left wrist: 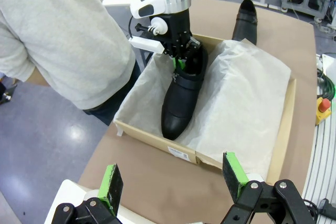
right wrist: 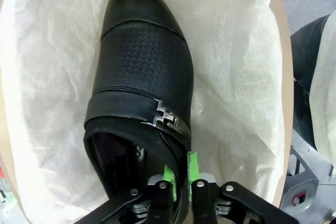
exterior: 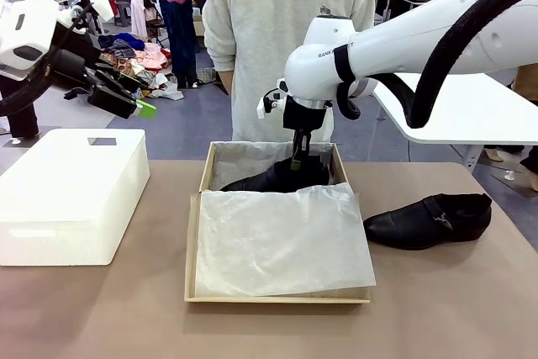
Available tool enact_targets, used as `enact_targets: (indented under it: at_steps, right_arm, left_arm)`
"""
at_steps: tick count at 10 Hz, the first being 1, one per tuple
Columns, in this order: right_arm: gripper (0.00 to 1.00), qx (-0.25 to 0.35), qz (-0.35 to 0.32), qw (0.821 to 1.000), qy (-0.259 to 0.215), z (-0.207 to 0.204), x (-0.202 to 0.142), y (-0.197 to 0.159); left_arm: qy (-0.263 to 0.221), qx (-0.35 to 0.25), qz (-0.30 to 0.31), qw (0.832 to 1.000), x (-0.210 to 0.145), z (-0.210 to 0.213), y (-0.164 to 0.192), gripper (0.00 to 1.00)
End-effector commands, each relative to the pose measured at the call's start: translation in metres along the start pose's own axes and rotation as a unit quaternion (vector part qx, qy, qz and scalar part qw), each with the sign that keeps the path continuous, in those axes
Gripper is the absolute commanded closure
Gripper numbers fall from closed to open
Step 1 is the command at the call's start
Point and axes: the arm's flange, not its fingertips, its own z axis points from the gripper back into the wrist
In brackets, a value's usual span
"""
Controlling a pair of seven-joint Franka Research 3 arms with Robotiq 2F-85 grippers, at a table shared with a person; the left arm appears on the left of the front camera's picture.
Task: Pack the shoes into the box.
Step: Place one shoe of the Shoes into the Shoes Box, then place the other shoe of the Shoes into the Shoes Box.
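Observation:
One black shoe (exterior: pixel 267 179) lies on the white tissue paper in the far end of the tan box (exterior: pixel 192 250). My right gripper (exterior: pixel 298 157) reaches down into the box, shut on that shoe's heel-side rim. The right wrist view shows the green pads (right wrist: pixel 191 165) pinching the collar of the shoe (right wrist: pixel 142 66), right gripper (right wrist: pixel 180 174). In the left wrist view the shoe (left wrist: pixel 181 103) points toward the box (left wrist: pixel 157 142) wall, under the right gripper (left wrist: pixel 181 64). The second shoe (exterior: pixel 429 220) (left wrist: pixel 245 19) lies on the table right of the box. My left gripper (exterior: pixel 139 107) (left wrist: pixel 172 182) hangs open above the left.
A white rounded block (exterior: pixel 71 191) stands on the table's left. A person in a light grey sweater (exterior: pixel 286 31) stands just behind the box. Loose tissue paper (exterior: pixel 282 241) covers the near part of the box. A white table (exterior: pixel 471 111) is at the right.

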Motion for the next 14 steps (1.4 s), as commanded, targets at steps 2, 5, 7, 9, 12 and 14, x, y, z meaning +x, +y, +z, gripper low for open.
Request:
enact_targets:
  at_steps: [2,5,7,9,12,14]
  right_arm:
    - [0.13,0.013,0.005,1.0,-0.014,0.015,0.001,-0.005]
    - [0.0,0.005,0.006,1.0,-0.02,0.042,-0.001,0.0]
    - [0.0,0.006,0.015,1.0,-0.027,0.053,-0.001,0.007]
    - [0.0,0.004,0.022,0.999,-0.025,0.059,-0.001,0.012]
    - [0.0,-0.007,0.009,1.0,-0.011,0.057,0.007,0.006]
    - [0.0,-0.01,0.017,1.0,-0.006,0.074,0.004,0.01]
  left_arm:
    - [-0.005,-0.005,-0.001,1.0,-0.001,0.0,0.001,0.0]
    - [-0.005,-0.005,-0.001,1.0,-0.001,0.0,0.001,0.0]
    - [-0.005,-0.005,-0.001,1.0,-0.001,0.0,0.001,0.0]
    - [-0.005,-0.005,-0.001,1.0,-0.001,0.0,0.001,0.0]
    - [-0.005,-0.005,-0.001,1.0,-0.001,0.0,0.001,0.0]
    - [-0.005,-0.005,-0.001,1.0,-0.001,0.0,0.001,0.0]
